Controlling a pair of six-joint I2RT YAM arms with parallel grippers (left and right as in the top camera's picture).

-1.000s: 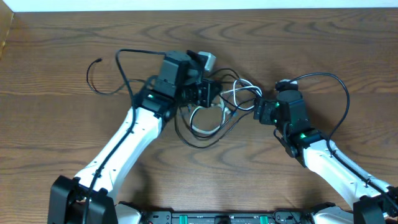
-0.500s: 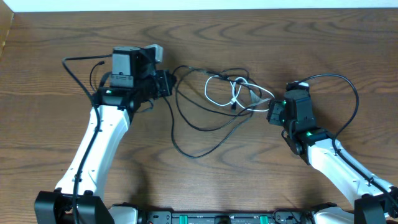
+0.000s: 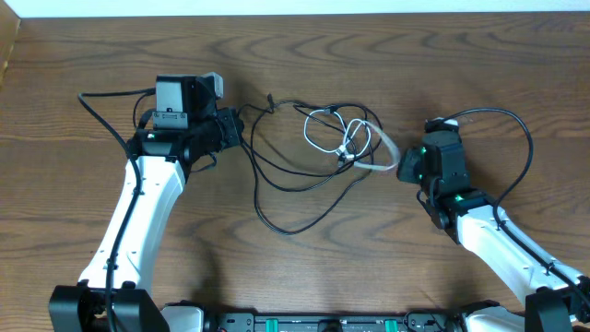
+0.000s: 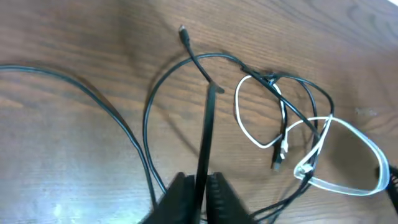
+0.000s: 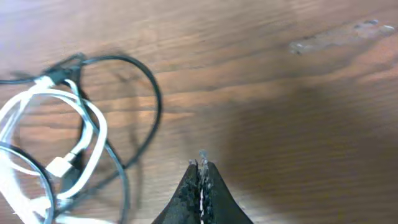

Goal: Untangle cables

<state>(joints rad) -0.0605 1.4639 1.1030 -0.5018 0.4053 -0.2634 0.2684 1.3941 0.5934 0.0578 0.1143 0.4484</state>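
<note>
The cables lie in a loose tangle at mid-table: black cords looped around a white cable. My left gripper sits left of the tangle, shut on a black cable whose short slack end bends over to a plug just beyond the jaws. One small black plug end lies free on the wood. At the tangle's right end my right gripper is shut where the white loop ends. In the right wrist view a thin white sliver shows between its jaws. More of the white cable lies to their left.
A long black loop trails toward the front of the table. The arms' own thicker cords arc behind the left wrist and the right wrist. The table's back edge runs along the top.
The left arm has swung left with the black cable, stretching the tangle out. The right gripper has gone from open to shut at the white loop's end.
</note>
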